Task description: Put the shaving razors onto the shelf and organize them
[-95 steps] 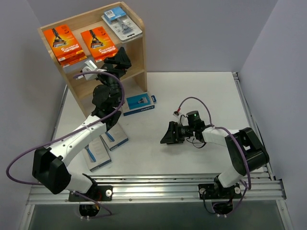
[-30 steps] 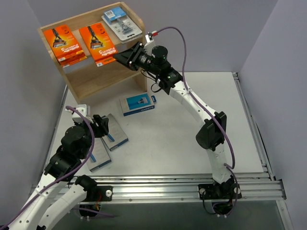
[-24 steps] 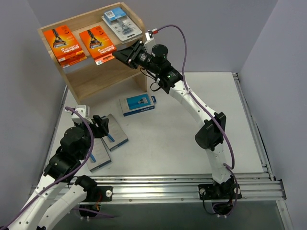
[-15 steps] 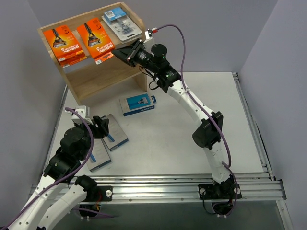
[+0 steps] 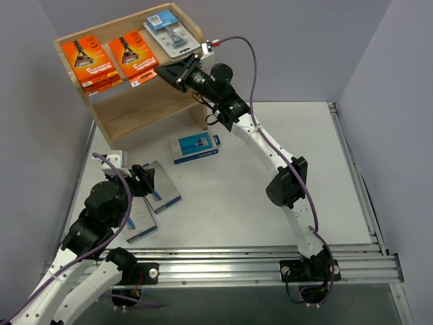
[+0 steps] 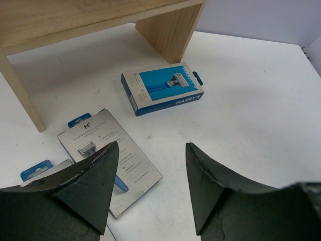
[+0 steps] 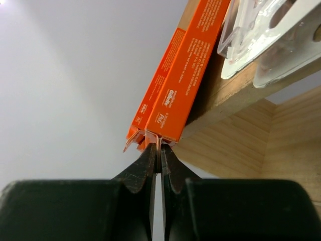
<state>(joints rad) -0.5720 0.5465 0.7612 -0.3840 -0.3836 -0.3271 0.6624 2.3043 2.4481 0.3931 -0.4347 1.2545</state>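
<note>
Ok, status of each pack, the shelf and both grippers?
Shelf: upright.
Right orange pack: on shelf top, near end overhanging front.
Right gripper: shut on right orange pack's near end.
Left orange pack: flat on shelf top.
Blister pack: flat on shelf top.
Blue box: flat on table.
First grey pack: flat on table.
Second grey pack: flat on table, partly hidden.
Left gripper: open, empty.

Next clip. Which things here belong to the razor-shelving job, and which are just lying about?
Job: shelf; left orange pack, right orange pack and clear blister pack on its top; blue razor box, grey pack and second grey pack on the table; right pincer, shut, at the right orange pack's edge.
Just there: purple cable; metal rail.
</note>
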